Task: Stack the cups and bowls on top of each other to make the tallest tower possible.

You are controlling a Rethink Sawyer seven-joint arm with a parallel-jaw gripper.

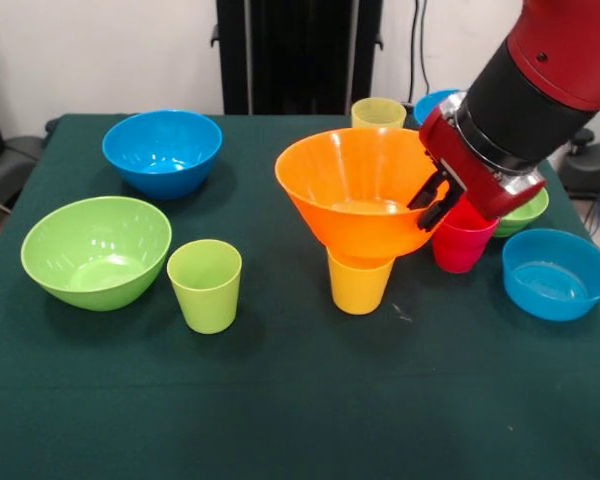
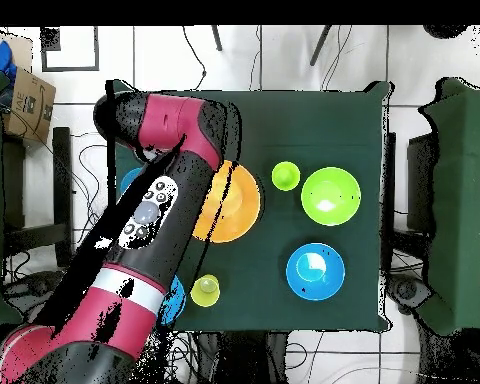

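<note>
Front view: my gripper (image 1: 432, 203) is pinched shut on the orange bowl (image 1: 355, 190) at its rim on the picture's right. Bowl is held above the yellow cup (image 1: 360, 284), tilted, mouth tipped toward camera; red cup (image 1: 460, 243) just beside. I judge it needs levelling before release.

Overhead view: arm (image 2: 149, 215) hides the grip; orange bowl mid-table, lime cup (image 2: 285, 177) near it.
</note>
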